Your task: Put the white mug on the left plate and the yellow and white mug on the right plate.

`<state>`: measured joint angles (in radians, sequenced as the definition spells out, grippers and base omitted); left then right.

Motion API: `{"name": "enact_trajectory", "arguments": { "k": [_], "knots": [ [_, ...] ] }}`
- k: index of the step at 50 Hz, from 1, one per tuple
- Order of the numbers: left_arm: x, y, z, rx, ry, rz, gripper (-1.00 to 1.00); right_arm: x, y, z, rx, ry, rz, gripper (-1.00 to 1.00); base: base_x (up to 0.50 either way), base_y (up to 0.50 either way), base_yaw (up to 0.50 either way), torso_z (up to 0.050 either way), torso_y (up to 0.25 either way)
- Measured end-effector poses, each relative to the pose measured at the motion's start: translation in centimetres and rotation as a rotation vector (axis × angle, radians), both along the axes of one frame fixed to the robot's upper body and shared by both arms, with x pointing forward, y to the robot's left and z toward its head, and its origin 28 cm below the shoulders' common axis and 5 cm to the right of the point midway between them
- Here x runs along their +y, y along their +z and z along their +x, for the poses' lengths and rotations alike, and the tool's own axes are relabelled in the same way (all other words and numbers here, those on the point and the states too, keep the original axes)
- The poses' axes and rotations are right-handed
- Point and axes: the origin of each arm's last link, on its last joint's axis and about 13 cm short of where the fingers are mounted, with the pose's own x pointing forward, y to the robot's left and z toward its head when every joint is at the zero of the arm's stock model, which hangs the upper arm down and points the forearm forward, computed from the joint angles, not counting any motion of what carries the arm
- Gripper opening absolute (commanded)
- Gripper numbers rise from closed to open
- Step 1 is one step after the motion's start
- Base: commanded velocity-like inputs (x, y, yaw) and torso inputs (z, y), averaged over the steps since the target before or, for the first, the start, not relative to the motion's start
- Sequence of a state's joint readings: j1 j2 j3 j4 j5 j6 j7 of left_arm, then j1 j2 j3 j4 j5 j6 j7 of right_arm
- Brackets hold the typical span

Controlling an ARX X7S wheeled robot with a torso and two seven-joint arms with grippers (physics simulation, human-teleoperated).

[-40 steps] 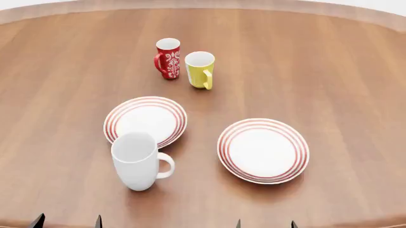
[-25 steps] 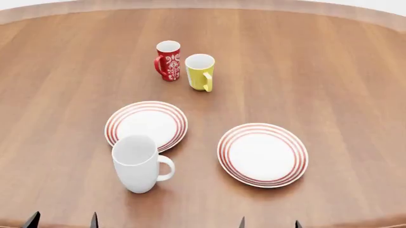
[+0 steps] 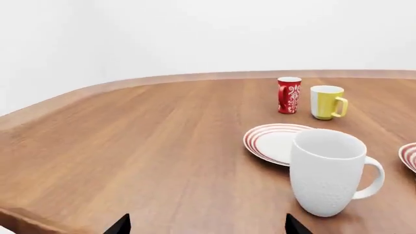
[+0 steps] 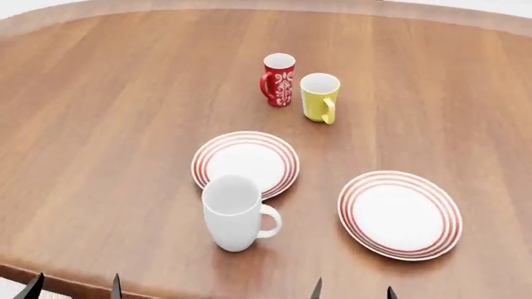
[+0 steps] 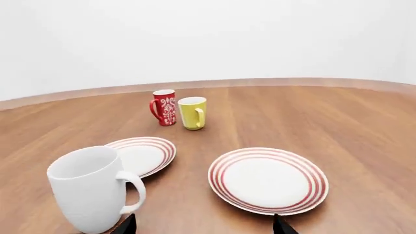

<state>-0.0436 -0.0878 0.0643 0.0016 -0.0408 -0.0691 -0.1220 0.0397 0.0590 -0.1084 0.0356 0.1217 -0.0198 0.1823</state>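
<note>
All three mugs stand on the bare wooden table (image 4: 99,112), off their plates, and neither gripper touches anything.

The white mug (image 4: 233,213) stands upright just on the robot's side of the left plate (image 4: 246,161), its handle toward the right plate (image 4: 400,214); in the left wrist view it stands ahead of the left gripper (image 3: 205,225), apart from it. The yellow and white mug (image 4: 319,97) stands upright at the far side, just beside the red patterned mug (image 4: 278,80), well apart from both plates and from the right gripper (image 5: 202,225). Only the dark fingertips (image 4: 33,288) show at the head view's lower edge; each pair stands spread apart with nothing between.
</note>
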Motion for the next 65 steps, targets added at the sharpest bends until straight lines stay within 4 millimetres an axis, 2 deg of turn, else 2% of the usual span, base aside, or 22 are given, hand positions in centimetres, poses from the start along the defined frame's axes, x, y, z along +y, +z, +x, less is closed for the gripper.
{"name": "enact_trajectory", "arguments": {
  "k": [34, 40, 65],
  "knots": [
    [0.2, 1.0, -0.9, -0.012, -0.005, 0.022, 1.00, 0.8, 0.9, -0.8, -0.030, -0.003, -0.058, 1.00, 0.00, 0.00, 0.50, 0.000, 0.000],
    [0.3, 1.1, -1.0, -0.016, -0.003, 0.023, 1.00, 1.0, 1.0, -0.9, -0.033, 0.006, -0.062, 1.00, -0.02, 0.06, 0.00, 0.000, 0.000],
    [0.4, 1.5, -1.1, -0.026, -0.004, 0.015, 1.00, 0.8, 1.7, -1.1, -0.106, 0.008, 0.026, 1.00, 0.16, -0.47, 0.00, 0.000, 0.000]
  ]
}}
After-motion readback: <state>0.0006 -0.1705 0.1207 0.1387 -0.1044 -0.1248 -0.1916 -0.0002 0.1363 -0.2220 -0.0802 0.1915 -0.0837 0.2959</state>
